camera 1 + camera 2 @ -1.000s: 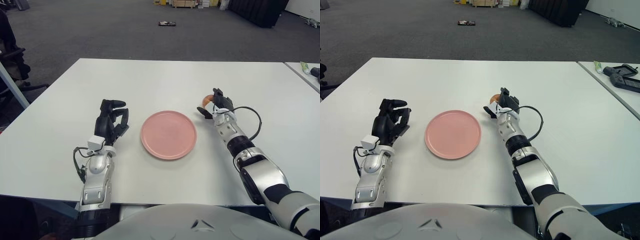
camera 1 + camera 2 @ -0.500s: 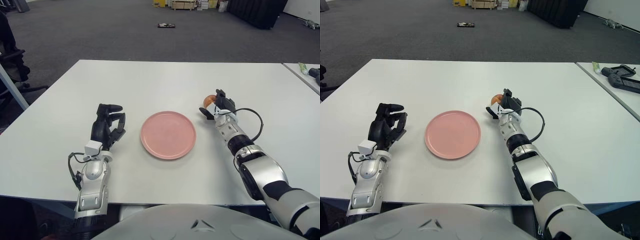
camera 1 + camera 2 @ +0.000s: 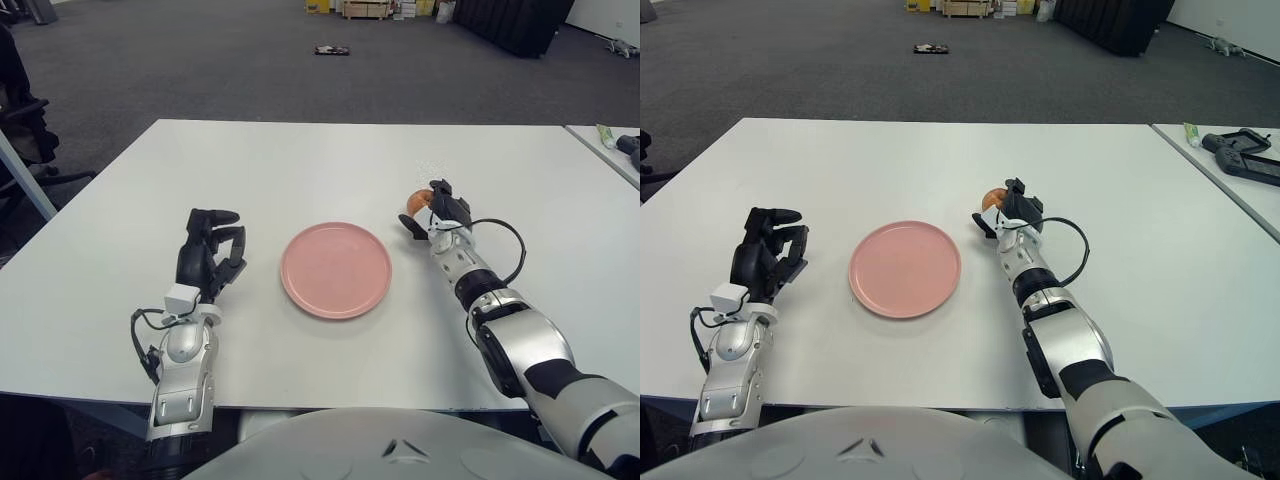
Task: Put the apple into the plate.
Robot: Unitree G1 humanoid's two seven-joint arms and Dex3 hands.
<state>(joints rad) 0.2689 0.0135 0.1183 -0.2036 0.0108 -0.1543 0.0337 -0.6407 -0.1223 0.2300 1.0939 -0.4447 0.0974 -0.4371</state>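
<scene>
A pink plate [image 3: 336, 269] lies on the white table in front of me. The apple [image 3: 417, 201], orange-red and mostly hidden, sits just right of the plate in my right hand [image 3: 430, 209], whose black fingers are curled around it close to the table surface. The hand also shows in the right eye view [image 3: 1005, 209], with the apple [image 3: 990, 197] peeking out at its far side. My left hand [image 3: 210, 250] hangs idle above the table left of the plate, fingers curled and holding nothing.
The white table [image 3: 300, 170] stretches far behind the plate. A second table with small items [image 3: 1235, 150] stands at the right. An office chair [image 3: 20, 110] is at the far left, off the table.
My left hand has slid back and to the left, away from the plate. My right hand stays on the apple in nearly the same place.
</scene>
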